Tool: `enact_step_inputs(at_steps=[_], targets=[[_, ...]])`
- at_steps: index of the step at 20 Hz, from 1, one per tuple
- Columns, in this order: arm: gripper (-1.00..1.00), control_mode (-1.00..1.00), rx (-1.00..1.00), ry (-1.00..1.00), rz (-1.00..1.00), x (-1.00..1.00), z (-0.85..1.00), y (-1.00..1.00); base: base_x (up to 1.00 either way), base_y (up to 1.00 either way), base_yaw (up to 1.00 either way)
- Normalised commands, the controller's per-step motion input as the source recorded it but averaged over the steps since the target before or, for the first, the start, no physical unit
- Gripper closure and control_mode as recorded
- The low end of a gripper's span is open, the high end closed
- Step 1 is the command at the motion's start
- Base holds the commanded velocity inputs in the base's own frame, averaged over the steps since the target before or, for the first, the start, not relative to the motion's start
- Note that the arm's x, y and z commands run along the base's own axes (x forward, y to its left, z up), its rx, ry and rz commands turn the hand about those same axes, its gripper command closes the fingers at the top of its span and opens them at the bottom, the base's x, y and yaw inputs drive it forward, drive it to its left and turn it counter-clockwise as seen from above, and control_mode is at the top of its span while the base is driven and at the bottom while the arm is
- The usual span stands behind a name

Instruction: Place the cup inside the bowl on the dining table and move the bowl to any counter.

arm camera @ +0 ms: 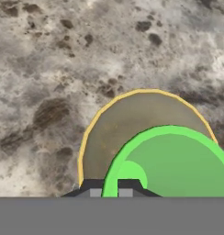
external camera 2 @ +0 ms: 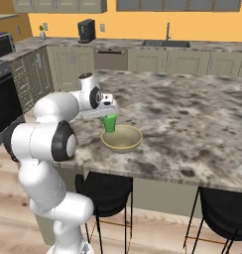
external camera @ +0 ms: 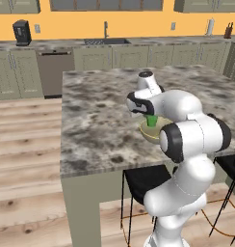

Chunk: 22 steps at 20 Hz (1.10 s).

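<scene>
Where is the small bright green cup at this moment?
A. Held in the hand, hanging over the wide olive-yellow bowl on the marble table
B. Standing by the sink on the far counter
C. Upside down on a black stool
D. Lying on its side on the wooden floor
A: the small bright green cup is gripped at its rim by the shut hand, directly over the wide olive-yellow bowl on the mottled marble dining table.

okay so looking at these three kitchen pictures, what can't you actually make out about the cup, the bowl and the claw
- Left base view: the arm hides the right side of the bowl and the lower cup.
- Right base view: the cup's base shows in front of the bowl's far rim, so touching or hanging is unclear.
- Hand view: the bottom edge cuts off the claw; the cup covers much of the bowl.
</scene>
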Motion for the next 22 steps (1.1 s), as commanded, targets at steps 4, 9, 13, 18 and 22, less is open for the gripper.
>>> enact_step_inputs(at_steps=[4, 9, 13, 18, 22], targets=[[1.0, -1.0, 0.0, 0.05, 0.0, 0.37, -0.08, -0.52, 0.0, 0.0, 0.0], [1.0, -1.0, 0.0, 0.01, 0.0, 0.04, -0.2, -0.3, 0.0, 0.0, 0.0], [1.0, -1.0, 0.0, 0.03, 0.01, 0.0, -0.32, -0.07, 0.0, 0.0, 0.0], [1.0, -1.0, 0.0, 0.01, 0.02, 0.0, -0.22, 0.0, 0.0, 0.0, 0.0], [1.0, -1.0, 0.0, 0.0, 0.01, 0.0, -0.32, 0.0, 0.0, 0.0, 0.0]])
